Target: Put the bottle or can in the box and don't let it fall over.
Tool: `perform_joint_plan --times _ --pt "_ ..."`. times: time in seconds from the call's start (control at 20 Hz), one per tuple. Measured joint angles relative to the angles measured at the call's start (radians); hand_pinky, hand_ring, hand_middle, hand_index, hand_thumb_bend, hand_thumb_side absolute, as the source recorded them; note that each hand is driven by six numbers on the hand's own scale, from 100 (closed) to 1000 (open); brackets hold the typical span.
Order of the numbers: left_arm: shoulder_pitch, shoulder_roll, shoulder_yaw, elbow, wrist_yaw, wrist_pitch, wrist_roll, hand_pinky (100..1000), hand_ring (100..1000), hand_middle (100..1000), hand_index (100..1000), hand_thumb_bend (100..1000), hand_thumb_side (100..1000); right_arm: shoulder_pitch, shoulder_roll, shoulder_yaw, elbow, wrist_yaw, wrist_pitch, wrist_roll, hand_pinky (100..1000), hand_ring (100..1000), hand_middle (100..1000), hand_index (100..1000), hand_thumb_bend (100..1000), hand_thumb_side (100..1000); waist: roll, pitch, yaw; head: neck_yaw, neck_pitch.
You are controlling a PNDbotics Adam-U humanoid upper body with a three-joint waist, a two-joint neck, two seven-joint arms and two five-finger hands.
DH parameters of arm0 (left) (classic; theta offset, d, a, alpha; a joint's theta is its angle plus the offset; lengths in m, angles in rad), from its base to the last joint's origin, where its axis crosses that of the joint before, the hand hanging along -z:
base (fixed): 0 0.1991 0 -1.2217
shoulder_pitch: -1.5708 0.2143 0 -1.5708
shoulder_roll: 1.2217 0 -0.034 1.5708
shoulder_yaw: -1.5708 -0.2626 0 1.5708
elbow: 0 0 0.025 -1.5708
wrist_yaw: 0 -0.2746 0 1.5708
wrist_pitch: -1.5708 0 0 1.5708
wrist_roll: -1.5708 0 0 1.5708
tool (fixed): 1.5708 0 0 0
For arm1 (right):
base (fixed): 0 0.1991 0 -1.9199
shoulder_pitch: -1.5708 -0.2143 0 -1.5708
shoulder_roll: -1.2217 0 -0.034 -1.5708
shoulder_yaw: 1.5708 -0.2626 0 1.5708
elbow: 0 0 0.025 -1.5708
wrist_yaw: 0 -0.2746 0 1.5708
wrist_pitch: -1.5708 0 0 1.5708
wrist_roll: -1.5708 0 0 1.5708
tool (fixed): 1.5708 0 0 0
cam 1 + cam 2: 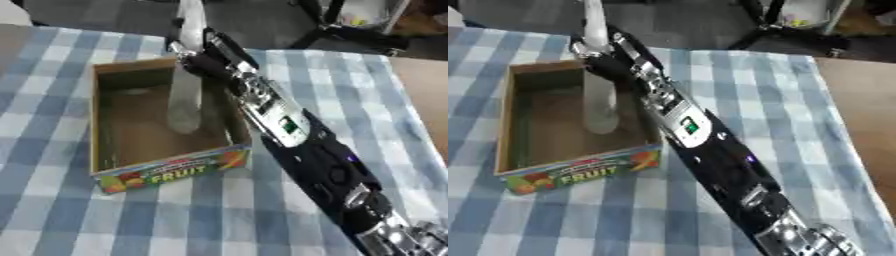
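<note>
Left eye view, right hand (199, 59) gripping clear bottle (185, 102), upright inside fruit box (166, 170), checked cloth (219, 220)

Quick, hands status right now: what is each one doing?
Right hand: shut on the bottle, held upright inside the box.
Left hand: not in view.

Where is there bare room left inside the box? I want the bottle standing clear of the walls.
The box holds only the clear bottle, which the right hand grips near the far right corner. The floor is bare left of the bottle to the left wall, and forward to the printed FRUIT wall. It is crowded at the right wall, where the arm crosses the rim.
</note>
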Motion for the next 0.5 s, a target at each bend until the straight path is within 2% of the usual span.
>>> perform_joint_plan --times 0.3,0.5 --pt "0.011 0.000 0.001 0.000 0.000 -0.001 0.001 1000 496 589 770 687 424 0.026 -0.013 0.002 -0.002 0.039 0.003 0.081 879 1000 1000 947 102 555 0.007 -0.007 -0.017 0.011 0.003" --pt "0.018 0.000 0.004 0.001 0.000 -0.001 0.001 1000 496 589 771 687 425 0.046 -0.028 -0.005 -0.017 0.043 0.001 0.103 874 1000 1000 942 100 544 0.012 -0.011 -0.032 0.022 0.003"
